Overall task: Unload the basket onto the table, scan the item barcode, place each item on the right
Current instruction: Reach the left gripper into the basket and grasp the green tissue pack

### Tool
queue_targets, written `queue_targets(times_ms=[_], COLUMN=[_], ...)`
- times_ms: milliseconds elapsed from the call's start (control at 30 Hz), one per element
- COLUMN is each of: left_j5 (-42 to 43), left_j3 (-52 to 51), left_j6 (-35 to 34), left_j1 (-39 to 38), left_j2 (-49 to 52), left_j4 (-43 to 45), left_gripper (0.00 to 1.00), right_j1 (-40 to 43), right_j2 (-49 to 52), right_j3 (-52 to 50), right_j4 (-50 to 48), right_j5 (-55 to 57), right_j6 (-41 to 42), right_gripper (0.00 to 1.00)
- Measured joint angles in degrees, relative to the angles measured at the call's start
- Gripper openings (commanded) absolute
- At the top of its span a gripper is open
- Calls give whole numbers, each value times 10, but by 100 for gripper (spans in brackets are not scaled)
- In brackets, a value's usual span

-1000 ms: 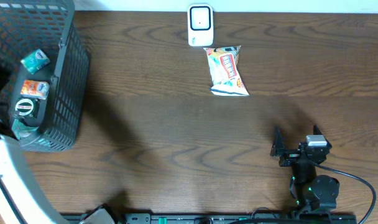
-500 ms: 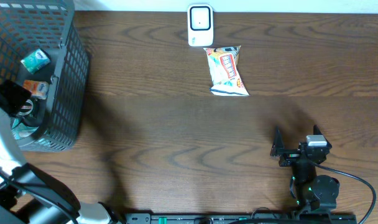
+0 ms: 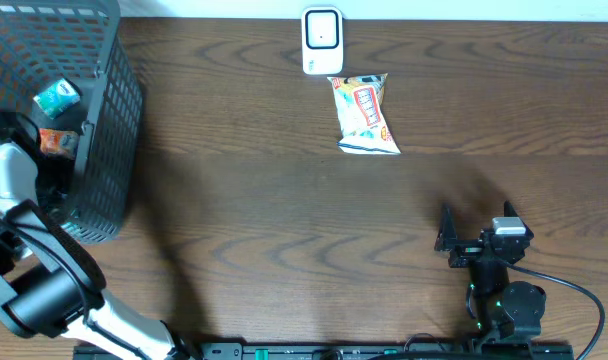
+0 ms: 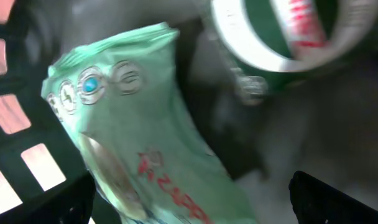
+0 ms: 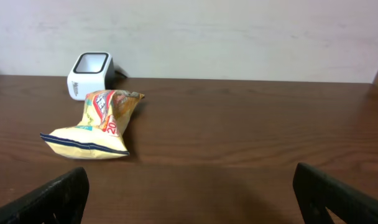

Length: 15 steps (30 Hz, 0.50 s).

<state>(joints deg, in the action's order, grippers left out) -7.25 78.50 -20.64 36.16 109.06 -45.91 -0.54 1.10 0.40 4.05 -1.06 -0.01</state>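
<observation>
1. Nearest, the right gripper (image 3: 476,226) stood wide open and empty.
2. The left gripper (image 4: 190,194) hung agape, holding nothing, over one green plastic pouch (image 4: 145,124) inside one dark mesh basket (image 3: 109,110).
3. Farthest, one yellow crinkled snack bag (image 3: 365,113) lay just beside one white boxy scanner (image 3: 322,40).

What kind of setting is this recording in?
Probably a mock shop checkout on a wooden table: a white barcode scanner, a dark mesh basket of packaged goods, and a snack bag near it.
</observation>
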Motion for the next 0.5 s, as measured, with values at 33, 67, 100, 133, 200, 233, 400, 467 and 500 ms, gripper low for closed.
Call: queue_targets(times_ms=[33, 67, 100, 133, 200, 233, 400, 467, 500], left_j5=[-2, -3, -3, -4, -6, -7, -13, -19, -20], left_j3=[0, 0, 0, 0, 0, 0, -4, -3, -2], left_j6=[-4, -7, -9, -10, -17, -16, -20, -19, -21], left_j1=[4, 6, 8, 9, 9, 9, 9, 10, 10], left_j2=[4, 6, 7, 7, 10, 12, 21, 20, 19], left_j4=[-1, -1, 1, 3, 2, 3, 7, 5, 3], left_gripper=[98, 96, 66, 57, 52, 52, 15, 8, 8], right_j1=[0, 0, 0, 0, 0, 0, 0, 0, 0], right_j2=[0, 0, 0, 0, 0, 0, 0, 0, 0], right_j3=[0, 0, 0, 0, 0, 0, 0, 0, 0], right_j4=[0, 0, 0, 0, 0, 0, 0, 0, 0], right_j5=[0, 0, 0, 0, 0, 0, 0, 0, 0], right_j6=[0, 0, 0, 0, 0, 0, 0, 0, 0], right_gripper=[99, 99, 99, 99, 99, 99, 99, 99, 99])
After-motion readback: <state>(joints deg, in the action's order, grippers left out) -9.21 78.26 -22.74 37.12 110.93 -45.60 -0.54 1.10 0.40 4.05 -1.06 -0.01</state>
